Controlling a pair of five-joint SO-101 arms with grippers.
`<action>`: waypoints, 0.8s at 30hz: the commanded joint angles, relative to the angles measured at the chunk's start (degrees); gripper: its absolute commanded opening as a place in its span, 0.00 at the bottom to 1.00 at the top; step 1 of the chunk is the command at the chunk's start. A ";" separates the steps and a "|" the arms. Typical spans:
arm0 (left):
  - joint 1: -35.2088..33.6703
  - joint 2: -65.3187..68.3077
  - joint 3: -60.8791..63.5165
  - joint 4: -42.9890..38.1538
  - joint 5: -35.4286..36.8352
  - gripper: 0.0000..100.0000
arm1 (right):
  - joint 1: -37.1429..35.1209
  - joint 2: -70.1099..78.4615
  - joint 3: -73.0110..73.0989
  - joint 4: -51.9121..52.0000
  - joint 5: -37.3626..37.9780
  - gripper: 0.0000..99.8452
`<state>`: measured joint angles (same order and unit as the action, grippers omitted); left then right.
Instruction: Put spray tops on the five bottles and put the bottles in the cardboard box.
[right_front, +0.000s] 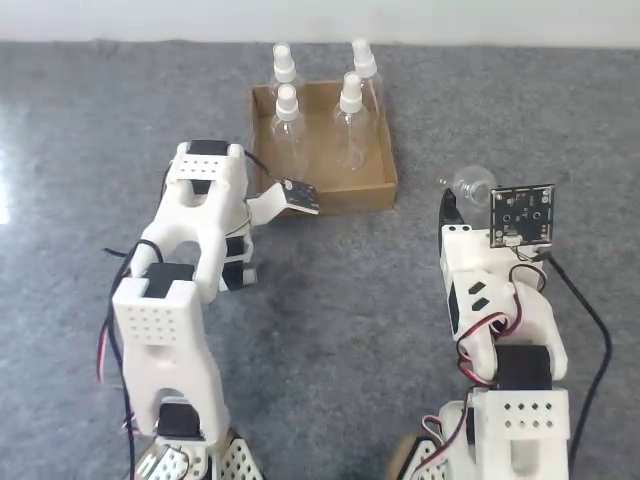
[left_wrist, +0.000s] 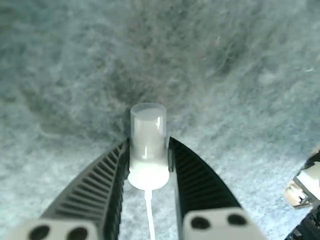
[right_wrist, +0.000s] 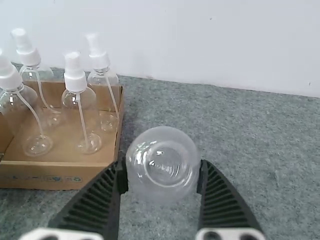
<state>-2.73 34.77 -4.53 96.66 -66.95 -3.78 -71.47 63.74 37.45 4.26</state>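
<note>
My left gripper (left_wrist: 148, 144) is shut on a white spray top (left_wrist: 148, 125). The top's cap points toward the grey carpet, and its thin dip tube (left_wrist: 149, 215) runs back between the jaws. My right gripper (right_wrist: 161, 172) is shut on a clear bottle (right_wrist: 162, 161) with its round base facing the camera. In the high view this bottle (right_front: 472, 183) is held to the right of the cardboard box (right_front: 345, 195). Several clear bottles with white spray tops (right_front: 288, 108) stand upright inside the box (right_wrist: 60, 167).
The grey carpet (right_front: 340, 300) covers the whole table. The left arm (right_front: 205, 215) stands just left of the box's front corner. A white wall (right_wrist: 200, 40) rises behind the box.
</note>
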 joint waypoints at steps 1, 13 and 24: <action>1.49 2.20 0.04 1.14 0.62 0.01 | -0.13 -1.19 -0.70 -1.01 0.70 0.07; 2.11 3.78 -0.22 1.23 4.66 0.10 | 0.13 -1.10 -0.70 -1.01 0.70 0.07; 2.46 4.31 -0.22 -0.09 9.05 0.10 | 0.22 -1.10 -0.70 -1.01 0.70 0.07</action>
<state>-1.32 36.53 -4.79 97.19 -60.18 -3.78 -71.47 63.74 37.45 4.26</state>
